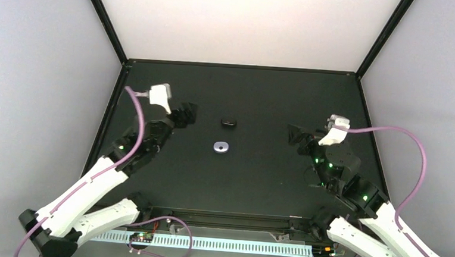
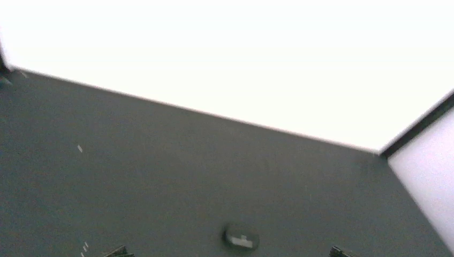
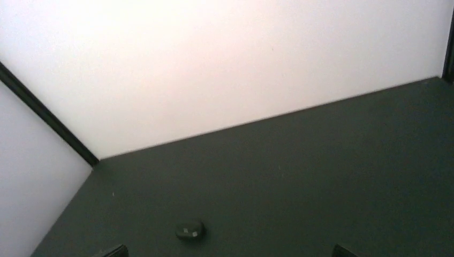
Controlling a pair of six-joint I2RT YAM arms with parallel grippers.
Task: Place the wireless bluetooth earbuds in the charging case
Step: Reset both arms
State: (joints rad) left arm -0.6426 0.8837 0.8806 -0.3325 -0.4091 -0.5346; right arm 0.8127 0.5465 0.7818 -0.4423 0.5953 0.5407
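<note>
Left fingers and right fingers spread wide, empty, flanking black case and lavender case.

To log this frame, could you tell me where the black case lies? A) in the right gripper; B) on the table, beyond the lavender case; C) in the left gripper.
B: the black case lies on the table beyond the lavender case, apart from the left gripper and the right gripper.

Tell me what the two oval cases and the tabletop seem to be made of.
The black case is likely plastic: a rounded dark shell, its finish too small to judge. The lavender case is probably smooth plastic, with a pale, even sheen. The table is a matte dark surface with no glare; its material is unclear.
</note>
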